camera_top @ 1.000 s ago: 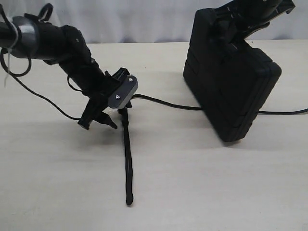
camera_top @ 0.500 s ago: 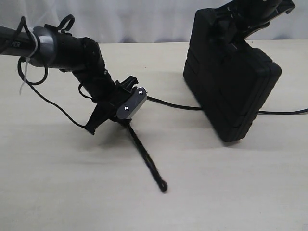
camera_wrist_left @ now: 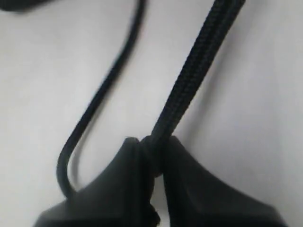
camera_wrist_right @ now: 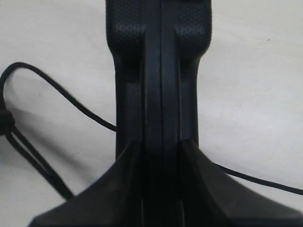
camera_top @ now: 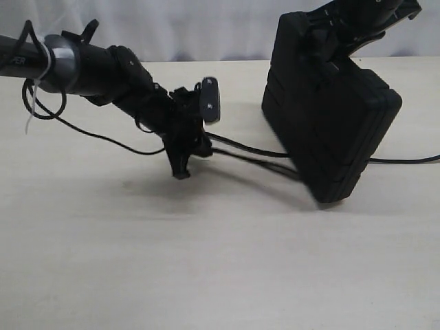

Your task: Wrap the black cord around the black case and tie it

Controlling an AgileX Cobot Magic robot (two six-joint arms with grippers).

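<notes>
Left hand (camera_wrist_left: pixel 154 158), clamped on the black cord (camera_wrist_left: pixel 194 71), should draw it taut (right hand (camera_wrist_right: pixel 161 158) grips the black case (camera_top: pixel 337 130)).

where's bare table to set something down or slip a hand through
Widest bare patch: the table across the lower part of the exterior view, below the left pincer and the black case. Crowded: the gap between pincer and case, crossed by two strands of black cord.

Partial lettering "ER" — on the left arm (camera_top: pixel 81 69)
</notes>
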